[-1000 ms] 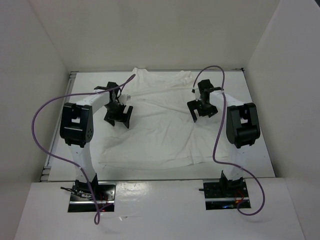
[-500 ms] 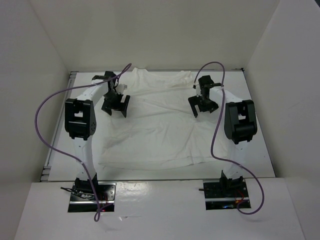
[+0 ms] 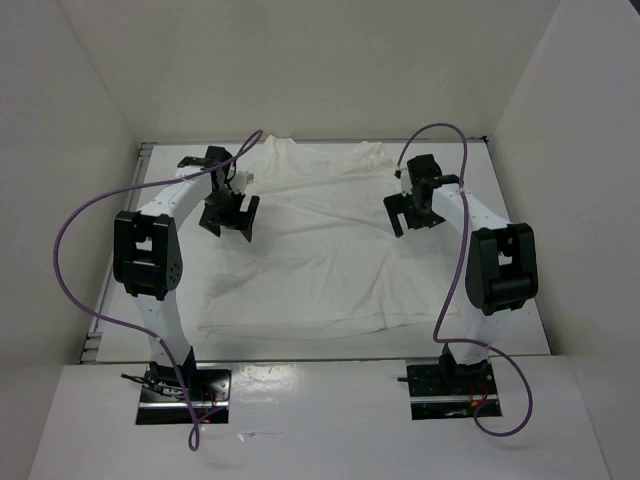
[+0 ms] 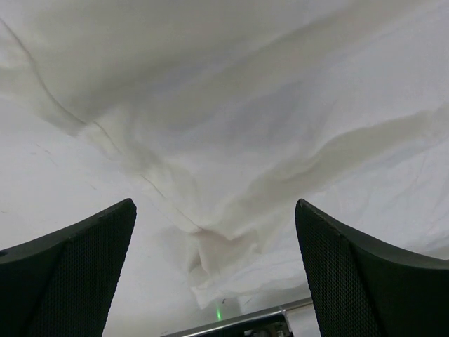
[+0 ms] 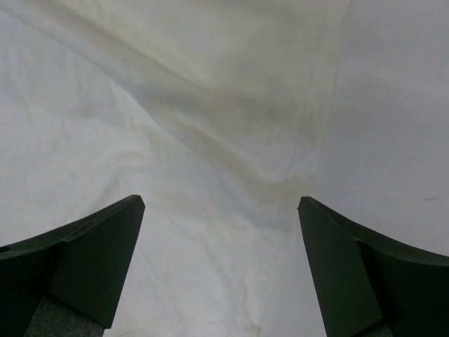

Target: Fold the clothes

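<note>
Clothes (image 3: 320,255), which we see as one wrinkled white shirt, lie spread flat on the table (image 3: 520,335), with the jaws of the left arm (image 3: 145,255) and of the right arm (image 3: 500,270) hovering above its far half, both wide apart, empty.

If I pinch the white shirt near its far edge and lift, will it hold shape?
Probably not: the white shirt lies in soft wrinkles and ridges, so it should sag from any pinch. It looks thin, so likely light. Pushed, it would probably bunch rather than slide flat, as its rumpled left edge suggests.
</note>
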